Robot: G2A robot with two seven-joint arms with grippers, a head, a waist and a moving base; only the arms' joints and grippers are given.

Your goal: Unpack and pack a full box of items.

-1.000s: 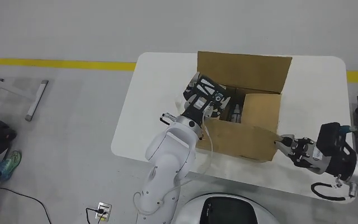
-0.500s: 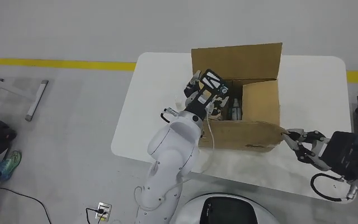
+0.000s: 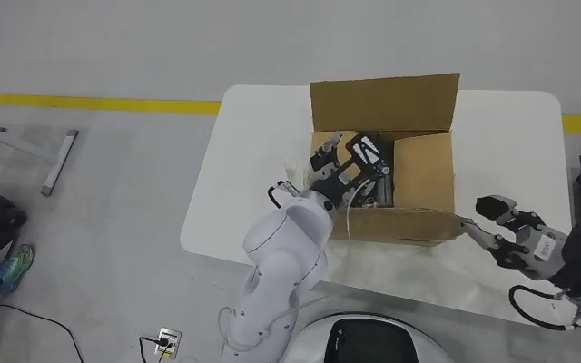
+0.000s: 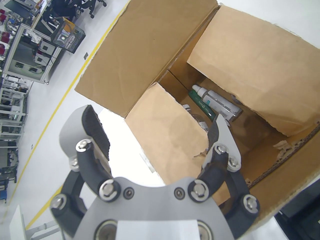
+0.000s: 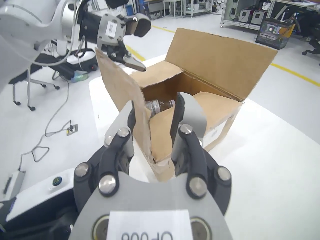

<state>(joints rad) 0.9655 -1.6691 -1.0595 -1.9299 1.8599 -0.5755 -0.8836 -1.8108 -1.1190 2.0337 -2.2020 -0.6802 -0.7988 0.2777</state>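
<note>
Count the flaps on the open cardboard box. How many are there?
4. The far flap stands upright; the right flap leans inward; the near flap stands between the fingers of the right gripper; the left flap leans inward below the open left gripper. None hidden.

We see a plain brown box on a white bench, a green bottle and white bottle inside.
</note>
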